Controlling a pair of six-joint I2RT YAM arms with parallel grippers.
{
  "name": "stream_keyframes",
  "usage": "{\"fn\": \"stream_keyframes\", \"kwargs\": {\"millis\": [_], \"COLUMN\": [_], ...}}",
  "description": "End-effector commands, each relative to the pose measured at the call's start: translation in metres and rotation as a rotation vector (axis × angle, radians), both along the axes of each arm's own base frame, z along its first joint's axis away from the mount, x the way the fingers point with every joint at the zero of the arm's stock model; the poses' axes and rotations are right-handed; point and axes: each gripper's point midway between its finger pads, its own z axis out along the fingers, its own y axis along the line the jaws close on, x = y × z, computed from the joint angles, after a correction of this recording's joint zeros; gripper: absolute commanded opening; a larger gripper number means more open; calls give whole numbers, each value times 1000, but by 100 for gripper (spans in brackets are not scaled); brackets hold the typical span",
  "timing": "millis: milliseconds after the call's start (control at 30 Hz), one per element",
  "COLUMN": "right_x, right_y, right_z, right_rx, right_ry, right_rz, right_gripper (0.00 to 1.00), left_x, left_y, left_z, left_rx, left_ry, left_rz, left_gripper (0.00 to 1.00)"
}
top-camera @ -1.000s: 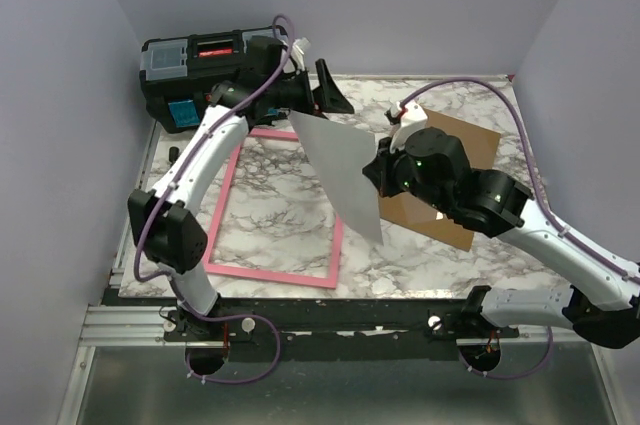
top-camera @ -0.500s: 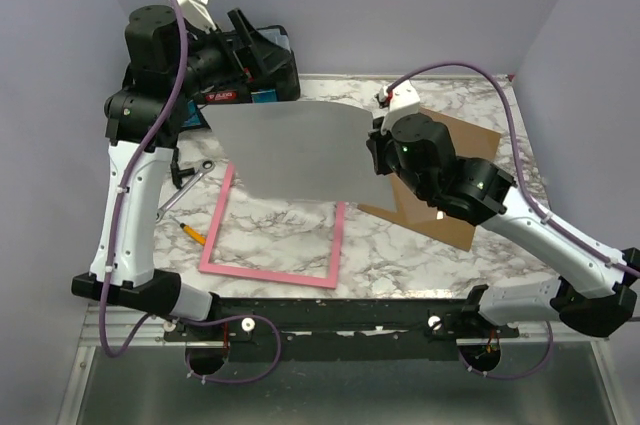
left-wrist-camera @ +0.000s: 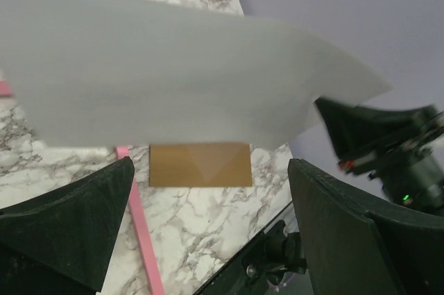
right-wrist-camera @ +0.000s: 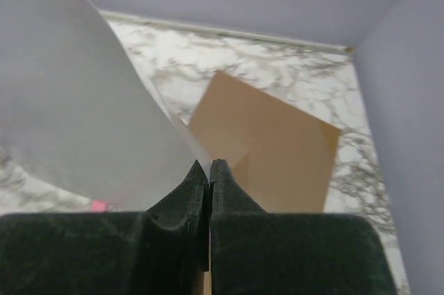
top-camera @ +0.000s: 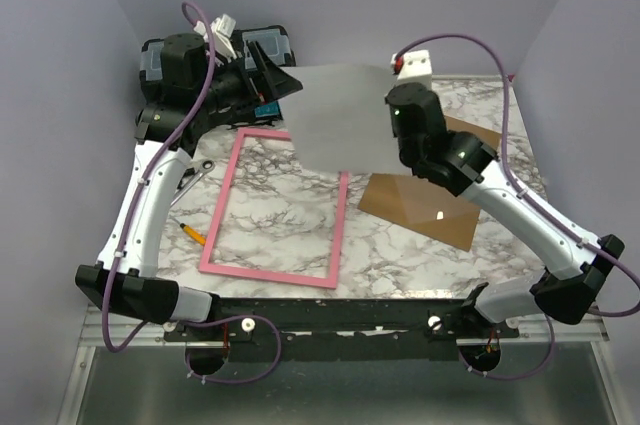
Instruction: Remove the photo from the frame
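Observation:
The photo (top-camera: 340,115) is a pale grey sheet held in the air above the table's back middle, its plain side toward the top camera. My right gripper (top-camera: 392,133) is shut on its right edge; in the right wrist view the fingertips (right-wrist-camera: 209,166) pinch the sheet's corner (right-wrist-camera: 76,100). The pink frame (top-camera: 222,210) lies flat on the marble table, its opening showing only marble. My left gripper (top-camera: 272,73) is open and empty, raised by the sheet's left edge. In the left wrist view the sheet (left-wrist-camera: 173,73) hangs in front of the open fingers (left-wrist-camera: 208,170).
A brown backing board (top-camera: 430,200) lies flat to the right of the frame. A black toolbox (top-camera: 160,57) stands at the back left behind the left arm. A wrench (top-camera: 195,173) and a yellow pencil (top-camera: 192,235) lie left of the frame.
My right gripper has carried the photo up and toward the back right, off the frame. The left arm has swung up and slightly to the back left.

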Motion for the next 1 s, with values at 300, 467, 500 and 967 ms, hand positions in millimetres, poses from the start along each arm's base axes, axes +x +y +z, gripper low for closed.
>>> {"fn": "stream_keyframes", "kwargs": {"millis": [300,467,500,967], "right_x": [12,2,3,7], "right_y": [-159,-171,-170,-99], "right_z": [72,82,76,-227], "right_rx": [-328,-401,-409,-573], "right_ry": [-154,-153,-142,478], "right_rz": [-526,-577,-569,-269], "right_gripper": [1,1,1,1], "left_x": [-16,-26,-28,-33], "left_y": [-20,-26,-28,-32], "left_z": [-68,-68,-68,-67], "left_rx": [53,14,2,-33], "left_ry": [25,24,30,38], "left_rz": [-135,-177,-187,-223], "left_gripper": [95,95,95,95]}}
